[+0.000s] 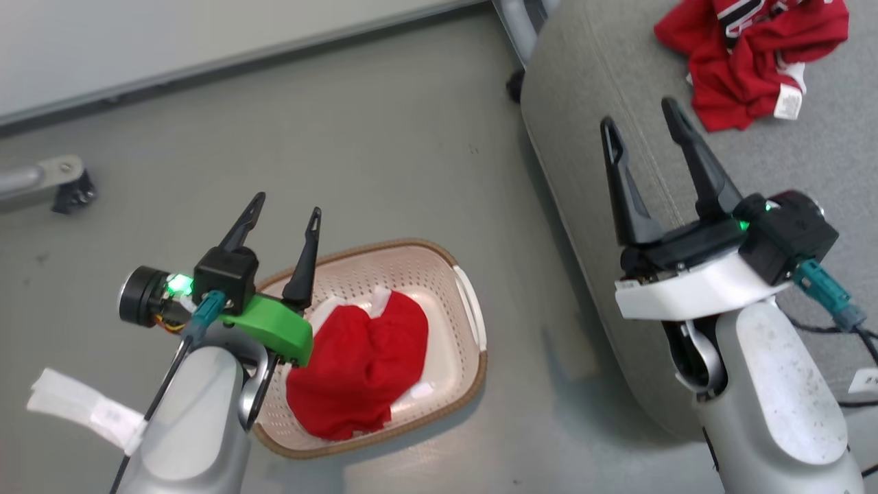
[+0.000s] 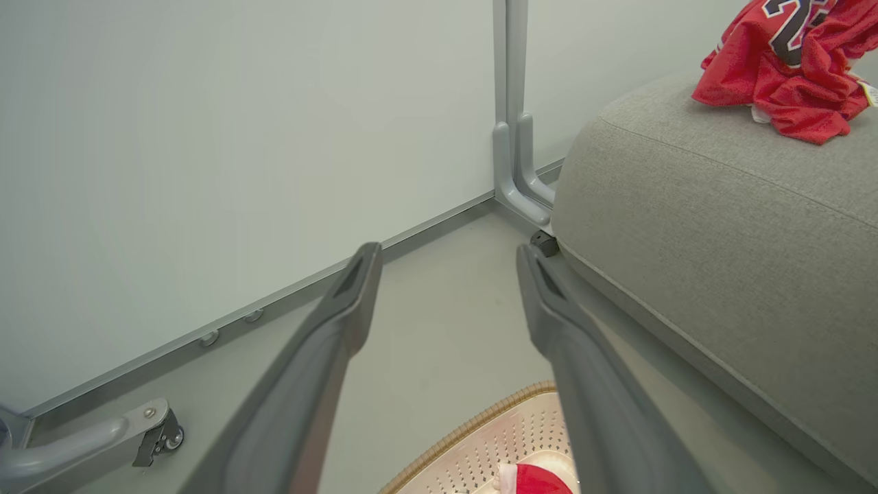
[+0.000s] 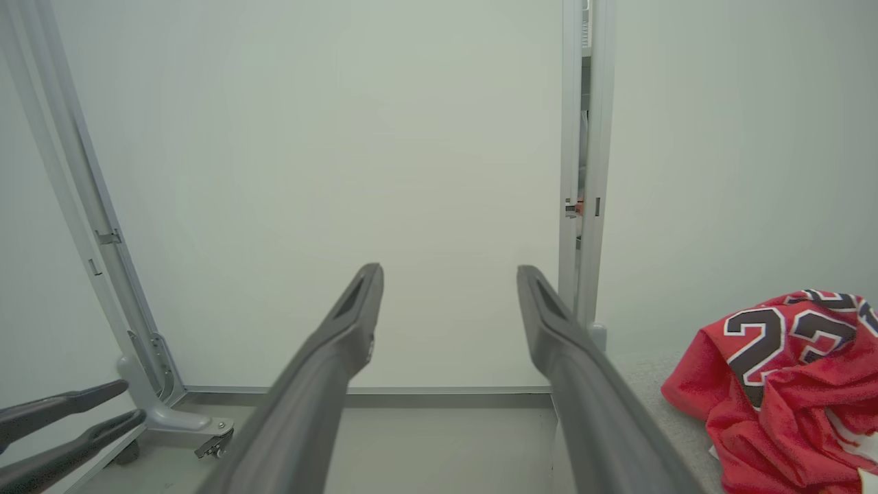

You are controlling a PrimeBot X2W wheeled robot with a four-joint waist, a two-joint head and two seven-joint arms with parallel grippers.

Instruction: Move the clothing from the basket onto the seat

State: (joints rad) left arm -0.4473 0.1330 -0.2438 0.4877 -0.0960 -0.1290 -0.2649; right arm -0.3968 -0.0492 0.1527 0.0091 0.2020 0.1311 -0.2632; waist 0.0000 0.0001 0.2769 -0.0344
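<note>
Head view shows the cream basket (image 1: 473, 370) on the grey floor (image 1: 384, 137), its perforated walls topped by a brown braided-look rim, with a white handle on the side toward the seat. A red garment (image 1: 363, 363) of thin fabric lies bunched inside it, with white trim at its far edge. The left gripper (image 1: 287, 204) hangs above the basket's left rim, fingers spread wide and empty. Right of the basket, the right gripper (image 1: 638, 113) hovers over the edge of the grey woven seat (image 1: 583, 82), its fingers likewise wide apart with nothing held. Farther right, a red jersey (image 1: 748, 62) lies crumpled on the seat, showing black-and-white numerals and a white label. Beyond the basket, a grey metal post (image 1: 518, 27) stands by the seat's corner near the pale wall (image 1: 137, 41). A castered leg (image 1: 55, 182) sits far left.
</note>
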